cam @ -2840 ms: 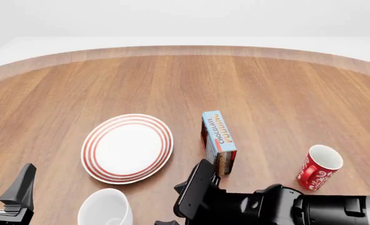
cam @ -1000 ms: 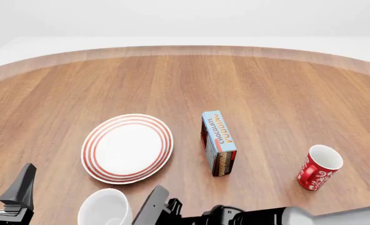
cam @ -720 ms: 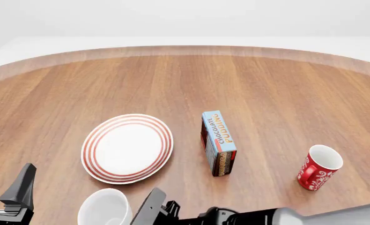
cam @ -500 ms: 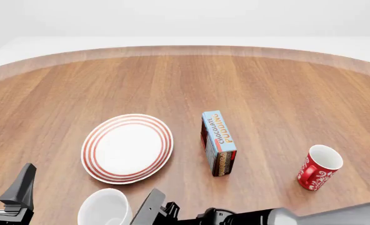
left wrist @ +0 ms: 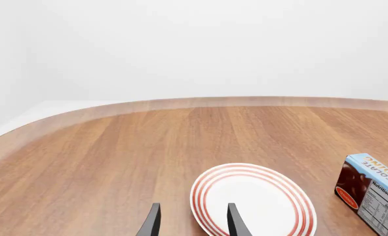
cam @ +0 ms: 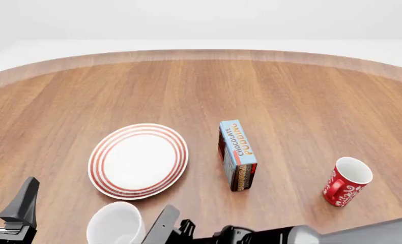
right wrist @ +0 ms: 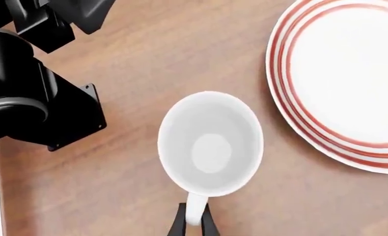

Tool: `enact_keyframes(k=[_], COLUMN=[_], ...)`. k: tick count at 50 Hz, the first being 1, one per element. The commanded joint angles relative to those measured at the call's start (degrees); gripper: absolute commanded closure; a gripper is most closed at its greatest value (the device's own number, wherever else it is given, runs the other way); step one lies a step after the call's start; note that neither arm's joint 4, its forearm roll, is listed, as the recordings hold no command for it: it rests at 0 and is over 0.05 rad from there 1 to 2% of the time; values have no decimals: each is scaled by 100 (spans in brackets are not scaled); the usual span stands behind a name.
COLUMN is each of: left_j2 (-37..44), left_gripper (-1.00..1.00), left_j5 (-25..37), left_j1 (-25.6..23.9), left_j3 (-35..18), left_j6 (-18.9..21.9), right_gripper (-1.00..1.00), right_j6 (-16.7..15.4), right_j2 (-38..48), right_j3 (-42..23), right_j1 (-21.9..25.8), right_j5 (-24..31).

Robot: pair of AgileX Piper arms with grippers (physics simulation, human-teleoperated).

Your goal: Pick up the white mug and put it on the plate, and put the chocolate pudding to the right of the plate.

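The white mug (cam: 115, 224) stands upright near the table's front edge, just in front of the red-ringed plate (cam: 138, 160). In the right wrist view the mug (right wrist: 210, 145) is seen from above, and my right gripper (right wrist: 194, 226) is shut on its handle. In the front view the right gripper (cam: 159, 233) is beside the mug on its right. The chocolate pudding box (cam: 238, 155) lies to the right of the plate, a short gap apart. My left gripper (left wrist: 190, 221) is open and empty, low at the front left (cam: 9, 192), apart from the mug.
A red mug with white swirls (cam: 347, 181) stands at the right. The right arm's black body (right wrist: 37, 83) is close to the white mug. The plate (left wrist: 253, 204) and the pudding box (left wrist: 374, 189) lie ahead of the left gripper.
My right arm has swung left from in front of the pudding box to the white mug. In the last half second the mug has shifted slightly. The left arm has not moved.
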Motion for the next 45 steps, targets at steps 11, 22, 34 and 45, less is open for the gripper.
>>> enact_keyframes(k=[11, 22, 34, 45], left_j2=[0, 0, 0, 0], left_gripper=[-100, -100, -100, -100], left_j5=[0, 0, 0, 0], left_j1=[0, 0, 0, 0], left_j3=[0, 0, 0, 0], left_j6=[0, 0, 0, 0], right_gripper=[100, 100, 100, 100], right_j6=[-200, -316, -425, -526], right_j2=[-278, -482, -675, -814], right_j3=[40, 49, 58, 55], right_j1=[-235, -295, -403, -548], right_j5=[74, 154, 227, 257])
